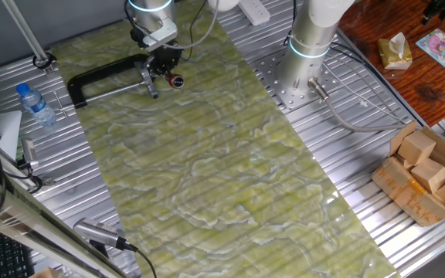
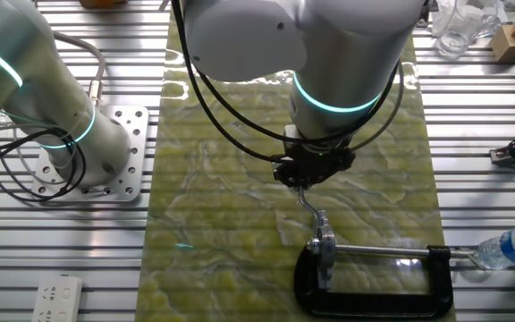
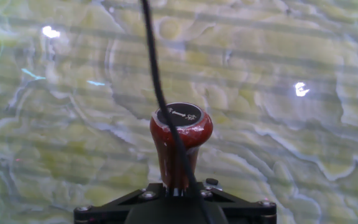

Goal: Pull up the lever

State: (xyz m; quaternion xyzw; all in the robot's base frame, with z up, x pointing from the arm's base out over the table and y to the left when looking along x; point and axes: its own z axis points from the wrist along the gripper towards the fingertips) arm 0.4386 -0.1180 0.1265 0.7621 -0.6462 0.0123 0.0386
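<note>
You see the short metal lever with its red-brown tapered plastic tip at the far end of the green marbled mat on the desk, beside the large black C-shaped clamp bar. The black end effector sits right over the lever's stem. Its fingers are nearly closed, with the stem between them. A clear plastic water bottle lies near the clamp.

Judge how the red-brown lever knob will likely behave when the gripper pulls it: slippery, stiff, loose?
The lever knob looks glossy and tapered, so fingers may slip along it. Its thin metal stem probably stays stiff. It appears fixed to the black clamp, so it likely pivots rather than lifts free.
</note>
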